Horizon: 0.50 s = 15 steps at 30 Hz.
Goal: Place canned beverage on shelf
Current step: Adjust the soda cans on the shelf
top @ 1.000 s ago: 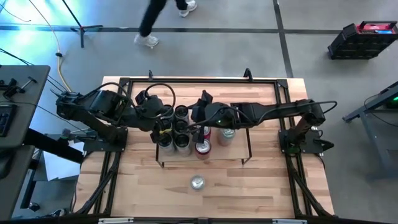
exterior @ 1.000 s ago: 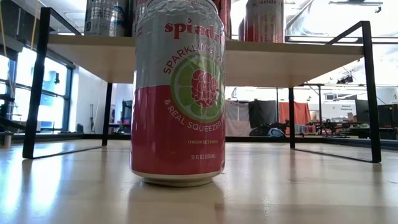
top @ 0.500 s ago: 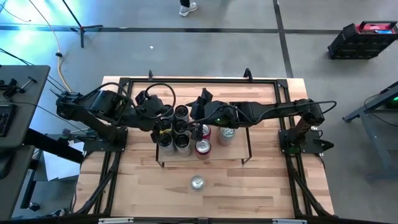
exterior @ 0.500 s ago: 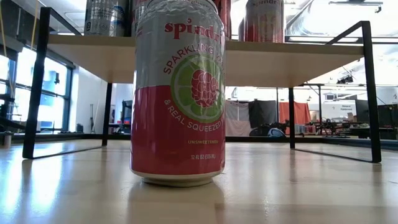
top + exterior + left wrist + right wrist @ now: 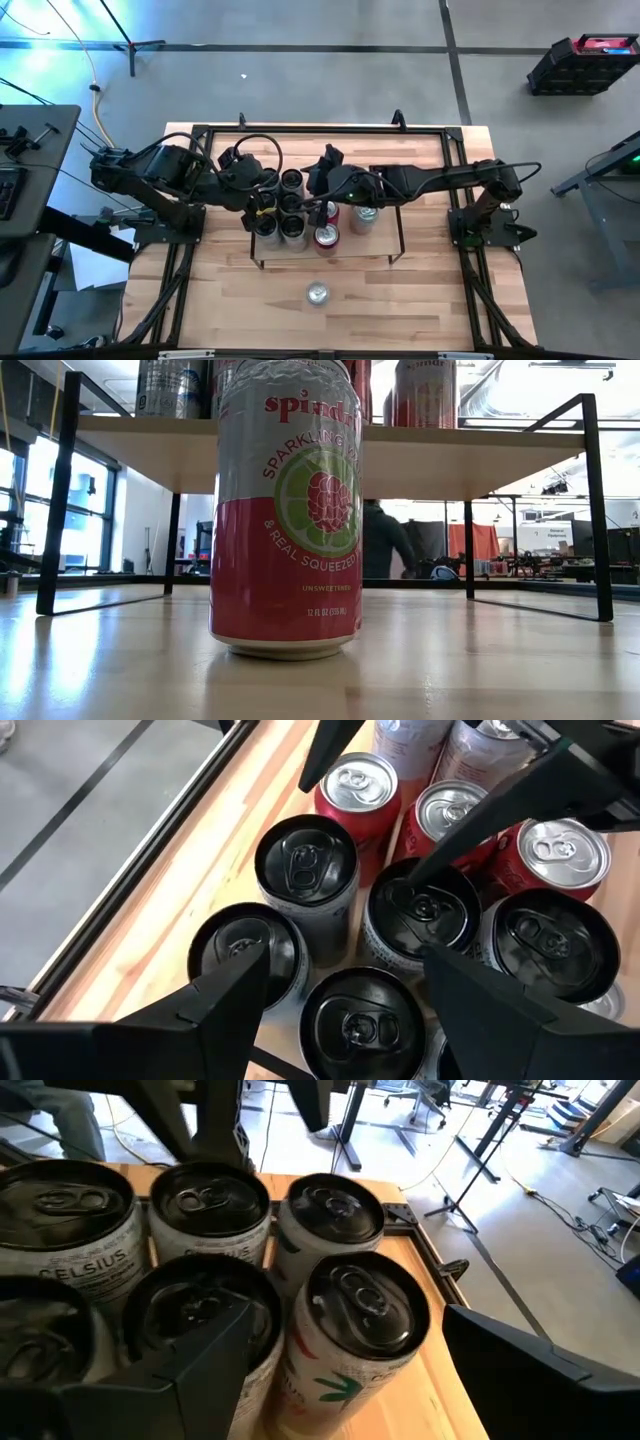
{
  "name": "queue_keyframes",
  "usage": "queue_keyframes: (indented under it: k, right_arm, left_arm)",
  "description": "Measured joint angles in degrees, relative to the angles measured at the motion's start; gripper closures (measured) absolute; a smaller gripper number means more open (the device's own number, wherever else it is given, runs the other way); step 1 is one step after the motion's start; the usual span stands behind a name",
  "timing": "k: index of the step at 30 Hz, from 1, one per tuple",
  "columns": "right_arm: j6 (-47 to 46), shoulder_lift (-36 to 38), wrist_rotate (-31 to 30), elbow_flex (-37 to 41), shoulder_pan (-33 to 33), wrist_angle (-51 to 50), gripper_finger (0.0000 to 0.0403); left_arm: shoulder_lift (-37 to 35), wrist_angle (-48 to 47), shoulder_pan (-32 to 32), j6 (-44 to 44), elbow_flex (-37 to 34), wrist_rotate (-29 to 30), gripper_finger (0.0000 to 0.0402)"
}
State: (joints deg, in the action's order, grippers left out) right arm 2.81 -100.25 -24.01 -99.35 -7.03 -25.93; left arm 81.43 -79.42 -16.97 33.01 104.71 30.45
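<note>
Cans crowd the shelf (image 5: pixel 385 215): black-topped ones in a tight cluster at its left half, red and silver ones toward the middle and right. Both grippers hang over that cluster rather than over the one drink not yet placed, a Spindrift can (image 5: pixel 318 293) standing upright alone on the tabletop (image 5: pixel 420 300), in front of the shelf and well apart from it; the low view fills with its pink-and-white label. Its long axis is vertical, silver top facing up, so a level, sideways grip round the body looks the natural approach. The left gripper (image 5: pixel 262 202) sits above the black cans (image 5: pixel 305 870), its fingers (image 5: pixel 225 995) spread wide to either side of one black top and closed on nothing. The right gripper (image 5: pixel 318 208) reaches in from the other side, next to the red cans; its fingers (image 5: pixel 200 1350) also stand wide, gripping a white Celsius can (image 5: pixel 355 1325) between them, as far as the wrist view tells. From either set of fingers the lone can lies toward the table's front edge, roughly below the shelf's middle. The right gripper appears slightly nearer, almost in line with it, so that arm seems the likelier one to draw back over the shelf's front edge and descend.
</note>
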Motion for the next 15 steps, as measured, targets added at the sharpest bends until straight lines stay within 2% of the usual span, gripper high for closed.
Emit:
queue_keyframes:
  k: [10, 15]
  right_arm:
    - [0.00, 0.35, -2.54, 0.00, -1.38, 0.12, 0.0092]
    - [-0.33, 0.10, 0.55, -0.03, -0.52, 4.33, 0.0092]
  left_arm:
    - [0.00, -0.02, 0.00, 0.53, 0.00, -1.59, 0.0145]
    - [0.00, -0.02, 0.00, 0.95, 0.00, -1.87, 0.0145]
